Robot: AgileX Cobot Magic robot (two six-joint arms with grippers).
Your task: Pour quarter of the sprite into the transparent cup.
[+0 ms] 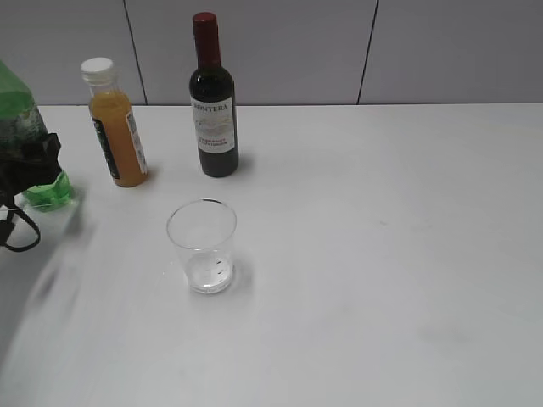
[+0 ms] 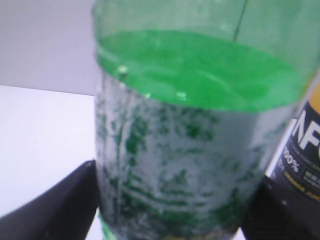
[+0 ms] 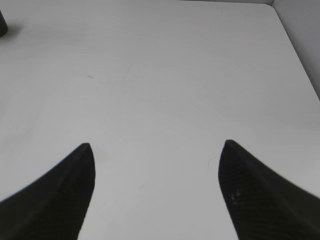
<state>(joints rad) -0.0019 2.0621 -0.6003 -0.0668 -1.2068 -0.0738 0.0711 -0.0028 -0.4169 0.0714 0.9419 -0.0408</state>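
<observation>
The sprite, a green see-through bottle with a pale label band, stands at the far left edge of the exterior view, partly cut off. My left gripper is open around its label band, a finger on each side. The bottle fills the left wrist view, with green liquid visible above the label. The transparent cup stands upright, with a little clear liquid in it, at the table's middle left, to the right of the sprite and apart from it. My right gripper is open over bare table and is out of the exterior view.
An orange juice bottle with a white cap stands just right of the sprite; its label shows in the left wrist view. A dark wine bottle with a red top stands behind the cup. The white table meets a grey wall.
</observation>
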